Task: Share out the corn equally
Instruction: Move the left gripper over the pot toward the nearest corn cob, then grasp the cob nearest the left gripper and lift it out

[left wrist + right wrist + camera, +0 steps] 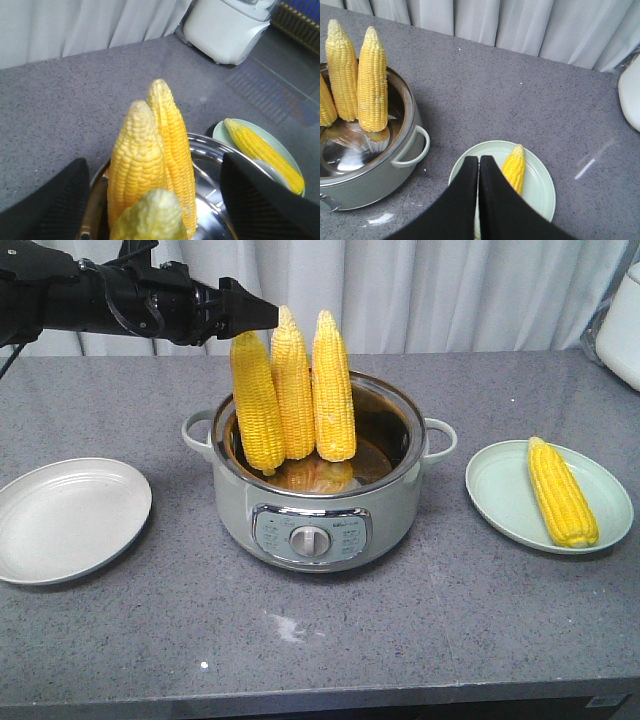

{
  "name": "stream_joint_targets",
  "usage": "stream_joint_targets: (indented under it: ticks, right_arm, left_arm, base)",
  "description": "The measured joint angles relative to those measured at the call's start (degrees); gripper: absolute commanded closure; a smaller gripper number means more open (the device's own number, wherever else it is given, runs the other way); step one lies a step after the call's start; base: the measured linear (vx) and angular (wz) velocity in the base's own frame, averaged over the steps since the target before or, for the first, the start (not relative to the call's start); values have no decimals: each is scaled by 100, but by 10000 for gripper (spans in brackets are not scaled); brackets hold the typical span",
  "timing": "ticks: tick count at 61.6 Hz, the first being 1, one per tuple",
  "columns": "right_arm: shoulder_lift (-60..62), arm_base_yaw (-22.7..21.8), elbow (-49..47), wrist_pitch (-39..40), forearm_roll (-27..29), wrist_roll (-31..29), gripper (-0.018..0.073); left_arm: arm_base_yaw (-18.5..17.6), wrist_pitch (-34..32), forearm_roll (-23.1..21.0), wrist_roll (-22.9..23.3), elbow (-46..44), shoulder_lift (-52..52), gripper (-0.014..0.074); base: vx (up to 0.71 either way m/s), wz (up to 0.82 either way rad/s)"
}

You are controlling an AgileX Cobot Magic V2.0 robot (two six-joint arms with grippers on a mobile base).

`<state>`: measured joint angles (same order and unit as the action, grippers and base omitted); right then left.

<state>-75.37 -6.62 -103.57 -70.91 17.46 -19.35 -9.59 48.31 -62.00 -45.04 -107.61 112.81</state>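
Note:
Three corn cobs stand upright in the pale green pot [310, 530]: a left cob [257, 405], a middle cob [293, 390] and a right cob [333, 390]. My left gripper [262, 312] hovers by their tips. In the left wrist view it [152, 160] is open, its fingers [50, 205] wide on either side of the cobs [137, 165] without touching them. A fourth cob [562, 492] lies on the green plate [500, 490] at the right. My right gripper [479, 159] is shut and empty above that plate [540, 185], just left of its cob [514, 170].
An empty white plate [70, 515] lies left of the pot. A white appliance [625, 320] stands at the back right corner. A curtain hangs behind the grey counter. The counter's front edge runs along the bottom of the front view.

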Motion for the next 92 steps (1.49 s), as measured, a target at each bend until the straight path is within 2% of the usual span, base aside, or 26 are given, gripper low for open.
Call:
stream_joint_targets:
  ticks: [16, 24, 33, 48, 65, 81, 87, 92]
  right_arm:
    - [0, 0, 0, 0, 0, 0, 568]
    - [0, 0, 0, 0, 0, 0, 568]
    - [0, 0, 0, 0, 0, 0, 568]
    - [0, 0, 0, 0, 0, 0, 568]
    - [0, 0, 0, 0, 0, 22, 568]
    - [0, 0, 0, -67, 0, 109, 568]
    - [0, 0, 0, -134, 0, 109, 568]
    - [0, 0, 0, -151, 0, 112, 568]
  left_arm:
    - [-49, 233, 308, 0, 0, 182, 80]
    - [-49, 253, 319, 0, 0, 182, 141]
    - [-49, 328, 498, 10, 0, 182, 289]
    - [-49, 410, 660, 24, 0, 182, 604]
    - [-49, 564, 798, 24, 0, -87, 605]
    - [19, 752, 815, 24, 0, -1195, 605]
    - [119, 912, 1089, 24, 0, -1784, 605]
    - [152, 1067, 1582, 24, 0, -2315, 605]
  base:
    - [0, 0]
    - [0, 0]
    - [0, 0]
    - [0, 0]
    - [0, 0]
    - [0, 0]
    - [0, 0]
    - [0, 0]
